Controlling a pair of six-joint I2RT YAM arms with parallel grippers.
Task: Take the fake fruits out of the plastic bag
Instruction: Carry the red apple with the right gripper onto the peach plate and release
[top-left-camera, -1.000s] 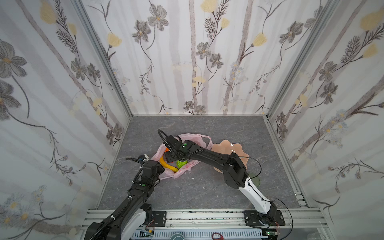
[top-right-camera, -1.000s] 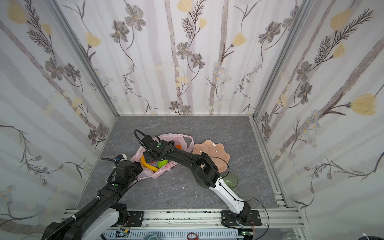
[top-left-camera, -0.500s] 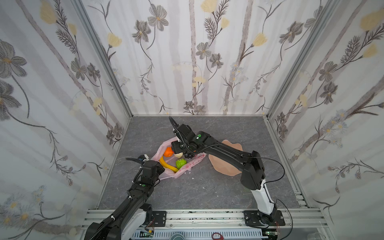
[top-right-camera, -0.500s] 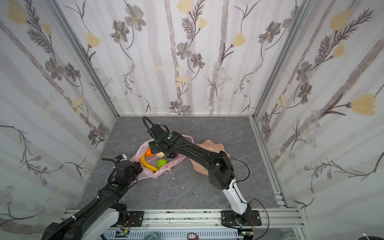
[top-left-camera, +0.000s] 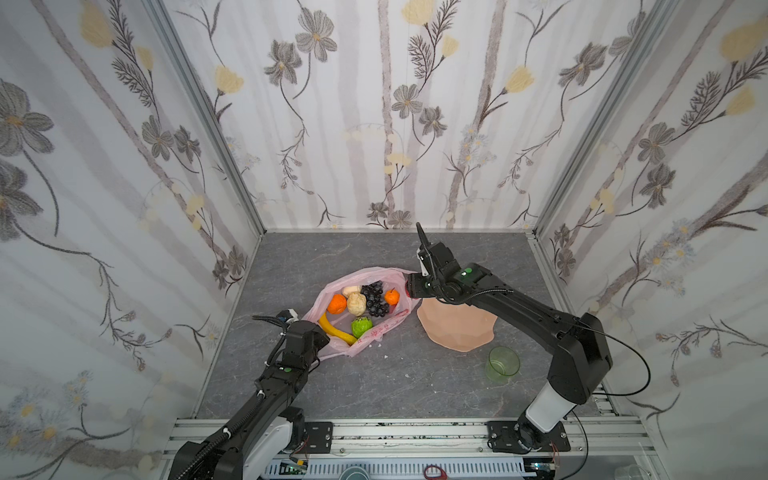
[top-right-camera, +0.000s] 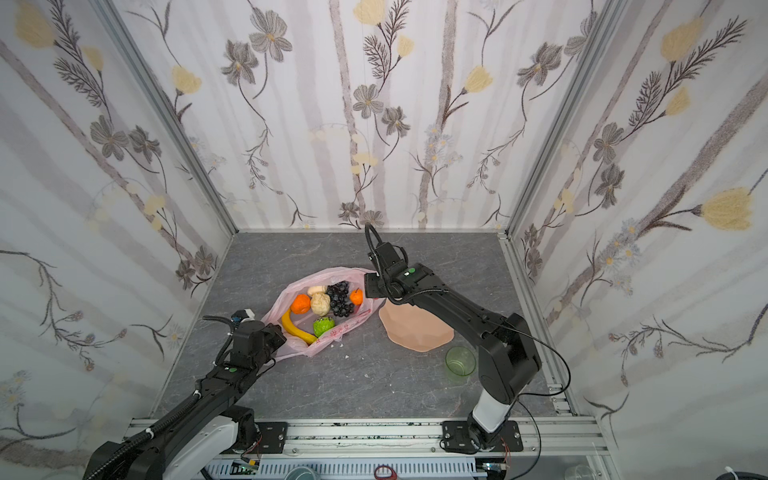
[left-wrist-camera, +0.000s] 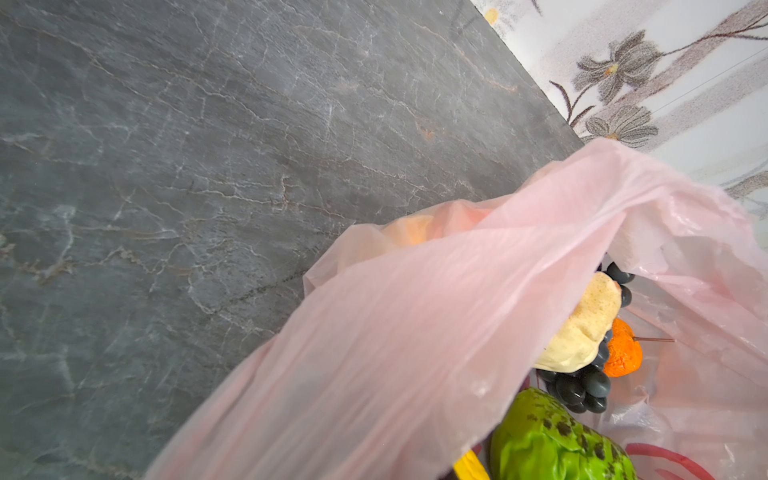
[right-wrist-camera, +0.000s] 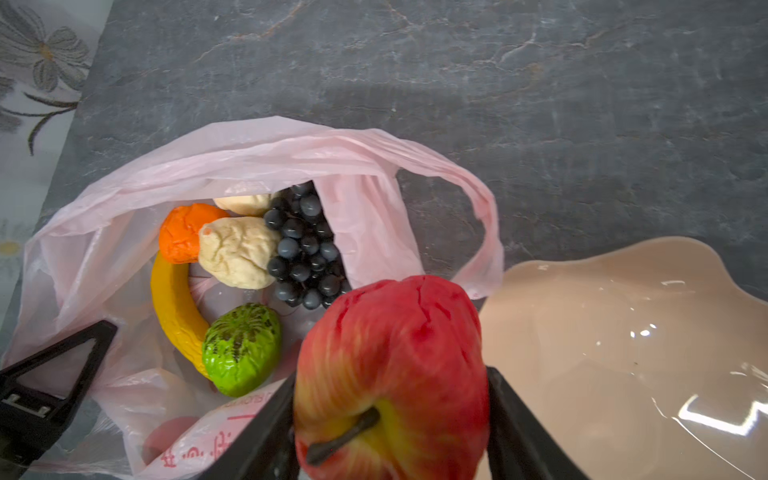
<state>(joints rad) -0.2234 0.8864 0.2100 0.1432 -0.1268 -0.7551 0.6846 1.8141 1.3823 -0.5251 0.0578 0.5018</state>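
Note:
The pale pink plastic bag (top-left-camera: 360, 276) lies open on the grey floor. Inside lie fake fruits: a yellow banana (top-left-camera: 332, 328), an orange (top-left-camera: 337, 304), a beige lumpy piece (top-left-camera: 356, 304), dark grapes (top-left-camera: 376, 299), a smaller orange (top-left-camera: 391, 296) and a green bumpy fruit (top-left-camera: 362, 326). My right gripper (right-wrist-camera: 390, 415) is shut on the red apple (right-wrist-camera: 390, 357) and holds it in the air over the bag's right edge, beside the plate. My left gripper (top-left-camera: 320, 343) pinches the bag's near left rim; in the left wrist view the stretched bag (left-wrist-camera: 415, 332) hides its jaws.
A peach wavy-edged plate (top-left-camera: 457, 328) lies just right of the bag, under the right arm. A translucent green cup (top-left-camera: 503, 363) stands in front of the plate. Small white crumbs (top-left-camera: 386, 356) dot the floor. Flowered walls close in three sides.
My right gripper has come up out of the bag with the red apple and swung right toward the plate. The left arm has stayed where it was, still holding the bag.

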